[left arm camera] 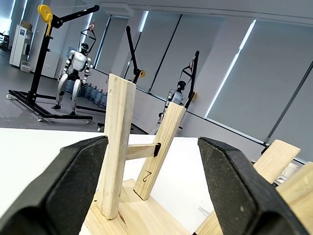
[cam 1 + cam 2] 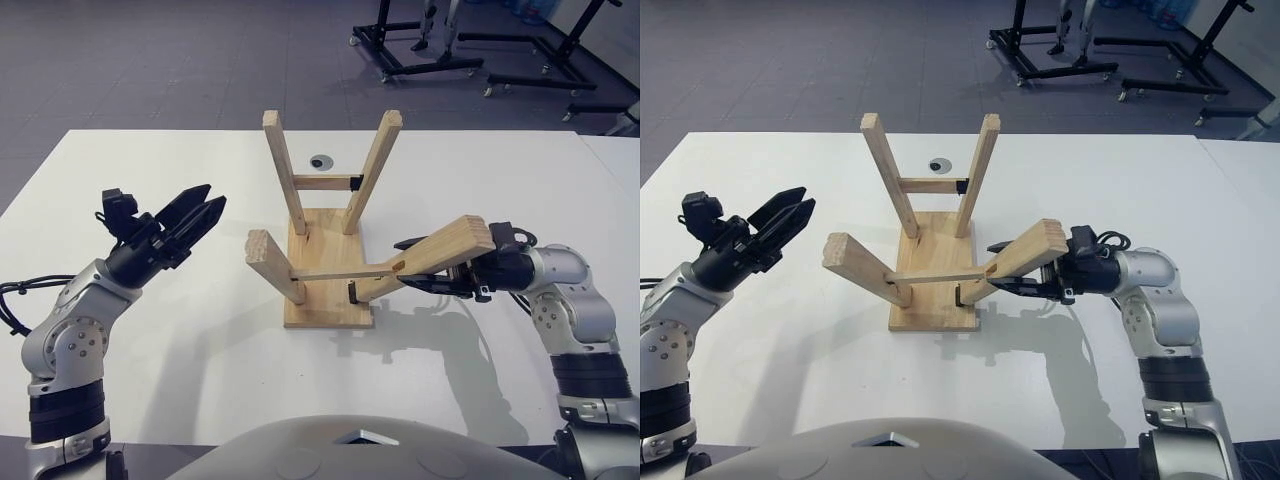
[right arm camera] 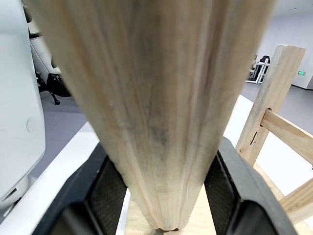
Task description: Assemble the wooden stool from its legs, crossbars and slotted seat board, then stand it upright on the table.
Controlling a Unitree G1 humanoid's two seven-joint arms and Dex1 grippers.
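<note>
Right gripper: the right gripper (image 2: 418,266) pinches the held leg (image 2: 440,252) from both sides. It is at 3 o'clock from the board (image 2: 325,312). In the right wrist view, both dark pads (image 3: 115,188) press on the wood.

Left gripper: the left gripper (image 2: 210,198) has its fingers spread wide and holds nothing. It hangs over the table (image 2: 180,340) at 9 o'clock from the board, well apart from it.

Held leg: it leans over, top end toward 3 o'clock. A thin bar (image 2: 340,271) reaches to it from the left leg (image 2: 272,262) but is not yet seated in it; the left leg leans toward 9 o'clock.

Board: it lies flat in the middle of the table. The leaning pair is at its 6 o'clock end.

Back legs: two back legs (image 2: 283,170) stand at the 12 o'clock end, tops spread apart, with a back bar (image 2: 322,182) between them.

Hard to see: the foot of the held leg is mixed up with a small black part (image 2: 352,293), and I cannot tell what that part is. I cannot tell if the leaning legs sit in the slots. In the right wrist view the held leg is cut off at the top edge.

Writing: a dark hand-drawn mark (image 1: 148,177) sits low on one back leg. A black clip (image 2: 356,183) is on one end of the back bar.

Table: a round hole (image 2: 320,161) lies at 12 o'clock, behind the back legs.
</note>
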